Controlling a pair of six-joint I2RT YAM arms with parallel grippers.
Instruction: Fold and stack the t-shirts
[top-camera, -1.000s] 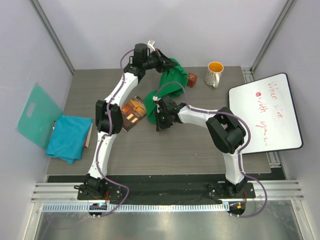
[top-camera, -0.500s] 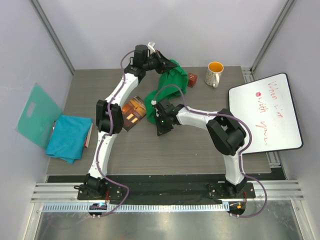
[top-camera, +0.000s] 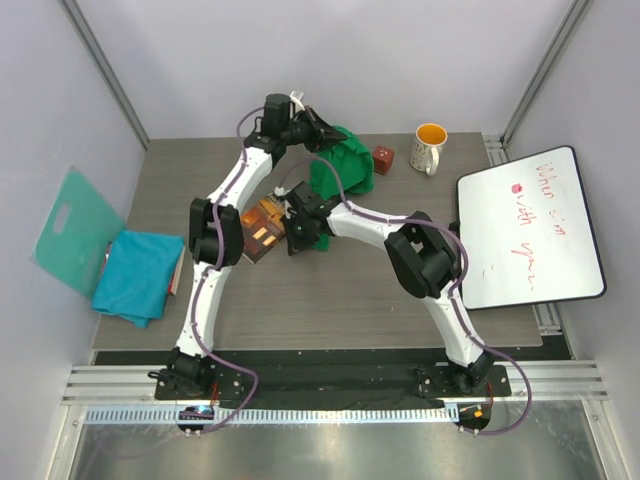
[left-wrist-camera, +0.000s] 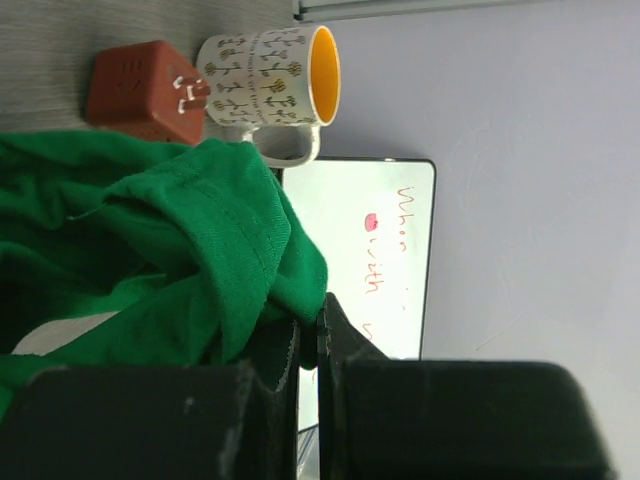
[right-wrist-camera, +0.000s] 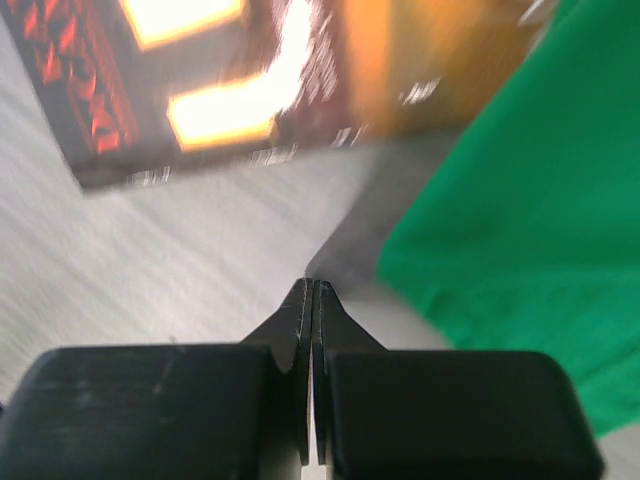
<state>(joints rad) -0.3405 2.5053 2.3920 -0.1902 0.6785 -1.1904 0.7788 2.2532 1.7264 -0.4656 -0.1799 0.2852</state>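
- Since a second ago, the right gripper (top-camera: 295, 243) has swung toward 9 o'clock. It is clenched on nothing, just beside the green t-shirt (top-camera: 350, 160).
- The left gripper (top-camera: 322, 127) pinches that shirt's edge at the table's 12 o'clock.
- There are two shirts: the green one is bunched, and the teal t-shirt (top-camera: 138, 275) lies at 9 o'clock.
- One mug (top-camera: 430, 147) stands at 1 o'clock.

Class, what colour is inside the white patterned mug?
Orange; the mug shows best in left wrist view.

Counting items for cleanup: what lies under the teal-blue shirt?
Something flat with a red edge pokes out from under the right-hand side of the teal-blue shirt. The rest is covered, so it cannot be identified.
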